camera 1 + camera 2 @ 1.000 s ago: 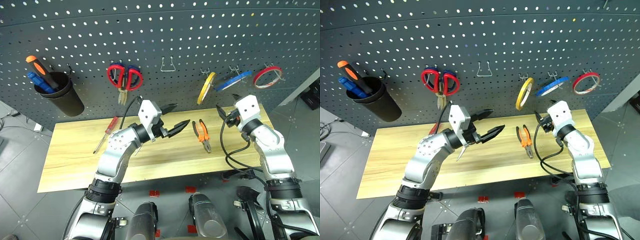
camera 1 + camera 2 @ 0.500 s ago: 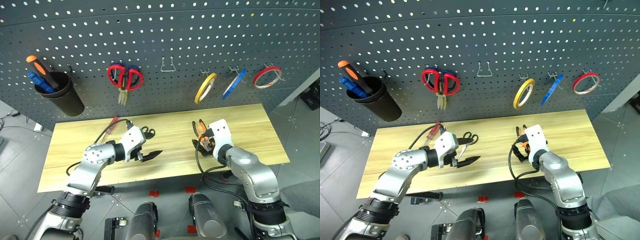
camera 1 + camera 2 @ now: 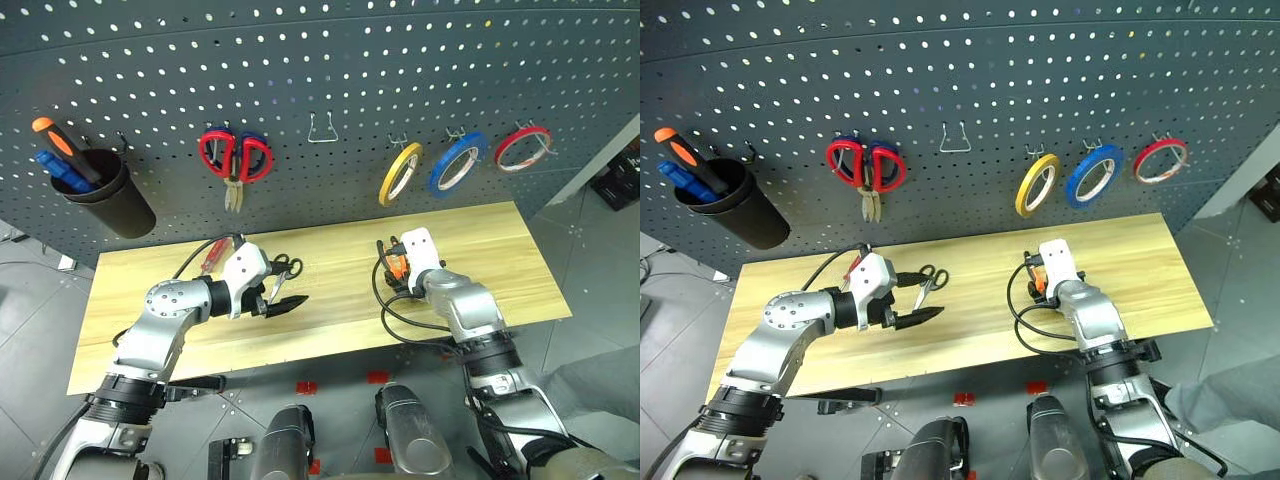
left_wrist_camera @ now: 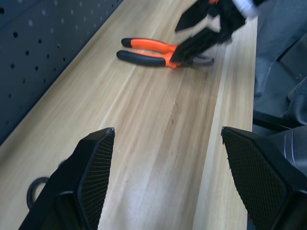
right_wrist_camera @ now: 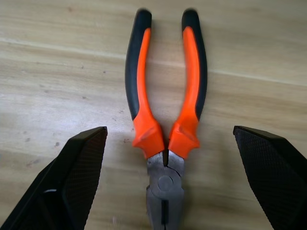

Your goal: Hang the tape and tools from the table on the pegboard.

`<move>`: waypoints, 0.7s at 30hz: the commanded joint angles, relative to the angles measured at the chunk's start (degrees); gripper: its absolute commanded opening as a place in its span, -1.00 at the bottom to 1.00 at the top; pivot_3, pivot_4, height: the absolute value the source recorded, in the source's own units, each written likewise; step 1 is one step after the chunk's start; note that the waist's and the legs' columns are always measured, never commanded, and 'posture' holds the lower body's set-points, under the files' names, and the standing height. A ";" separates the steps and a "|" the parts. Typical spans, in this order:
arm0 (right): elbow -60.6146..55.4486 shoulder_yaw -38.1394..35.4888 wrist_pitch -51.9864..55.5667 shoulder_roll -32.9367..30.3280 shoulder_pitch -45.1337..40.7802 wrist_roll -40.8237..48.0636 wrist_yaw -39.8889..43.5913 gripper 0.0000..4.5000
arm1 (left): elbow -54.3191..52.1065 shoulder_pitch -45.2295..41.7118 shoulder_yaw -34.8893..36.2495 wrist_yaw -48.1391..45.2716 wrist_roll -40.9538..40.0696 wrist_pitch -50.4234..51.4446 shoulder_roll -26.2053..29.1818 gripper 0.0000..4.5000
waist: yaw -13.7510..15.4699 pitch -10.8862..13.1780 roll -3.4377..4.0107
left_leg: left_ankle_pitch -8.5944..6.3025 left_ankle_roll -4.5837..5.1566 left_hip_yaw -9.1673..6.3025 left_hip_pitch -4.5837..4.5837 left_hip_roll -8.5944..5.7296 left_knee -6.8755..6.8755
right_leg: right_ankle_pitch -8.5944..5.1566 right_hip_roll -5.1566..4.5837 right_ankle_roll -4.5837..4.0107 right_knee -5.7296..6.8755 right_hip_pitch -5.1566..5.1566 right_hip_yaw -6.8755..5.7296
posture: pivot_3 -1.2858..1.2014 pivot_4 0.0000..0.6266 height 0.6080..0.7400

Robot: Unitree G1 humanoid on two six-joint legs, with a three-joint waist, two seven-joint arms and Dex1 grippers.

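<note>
— Now, where's the right gripper [image 5: 165, 163]?
— Low over the pliers [image 5: 165, 120] on the table [image 3: 500, 250], fingers spread wide to either side of the metal head, gripping nothing.
— And the left gripper [image 3: 281, 296]?
— Open too, empty, just beside the small scissors [image 3: 285, 268] and the red-handled screwdriver [image 3: 213, 254].
— Blue tape [image 3: 457, 162]?
— Already hanging on the pegboard [image 3: 330, 60], between the yellow roll [image 3: 400, 172] and the red roll [image 3: 522, 147].

Blue tape [image 3: 457, 163] on pegboard [image 3: 330, 90]
</note>
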 commanded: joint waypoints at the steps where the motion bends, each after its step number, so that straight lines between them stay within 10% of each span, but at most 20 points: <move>1: 6.22 -2.32 -3.97 1.47 -3.56 0.99 0.08 0.99 | -0.27 -0.58 1.38 -0.13 -1.06 0.19 0.00 0.67 | -0.20 0.00 0.00 | 0.00 0.00 0.03 0.00 0.00 0.00 | 0.00 0.00 0.00 0.03 -0.01 0.03 | -0.15 -0.22 1.00; 16: 28.63 -2.43 -13.14 1.28 -12.10 -1.72 0.27 0.99 | -0.90 0.72 1.88 0.66 -1.14 0.19 -0.06 0.67 | -1.58 -0.02 -0.02 | 0.00 0.00 0.22 0.07 0.03 -0.02 | 0.00 0.00 0.00 0.10 -0.02 0.28 | -0.14 -0.22 1.00; 21: 30.54 -3.77 -12.00 1.48 -12.97 -0.53 1.19 0.43 | -2.39 2.11 2.11 0.76 -2.12 0.58 -0.17 0.67 | -1.53 -0.07 -0.09 | 0.00 0.00 0.29 0.10 0.02 -0.01 | 0.00 0.00 0.00 0.09 -0.02 0.41 | -0.14 -0.22 1.00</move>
